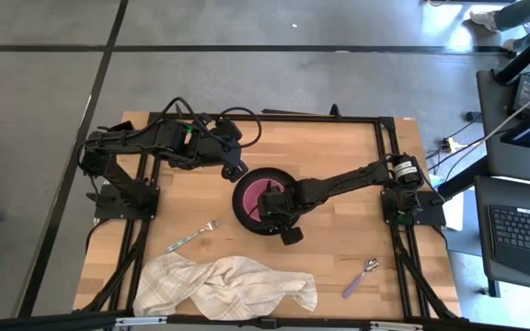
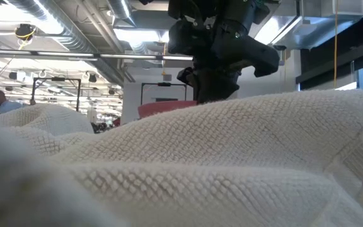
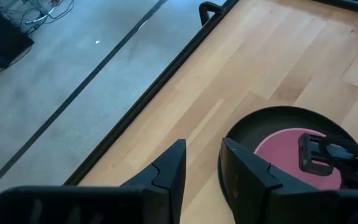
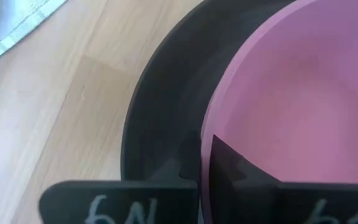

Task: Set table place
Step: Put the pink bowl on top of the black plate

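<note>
A round black plate lies mid-table with a pink bowl in it. My right gripper reaches in from the table's right and is shut on the bowl's rim; the right wrist view shows the plate and bowl close up. My left gripper hovers open and empty just beyond the plate's far left edge, and its wrist view shows the plate and bowl. A silver fork and a purple-handled spoon lie flat on the table. My right gripper has the bowl's rim between its fingers, on the bowl's near side. One finger is inside the bowl and the other outside, over the plate. The fingers slant down from the table's right. The bowl sits upright within the plate.
A crumpled cream cloth lies along the table's near edge and fills the foreground of the low view. The fork lies left of the plate, toward the near side; the spoon lies at the near right. Bare wood shows at the far right.
</note>
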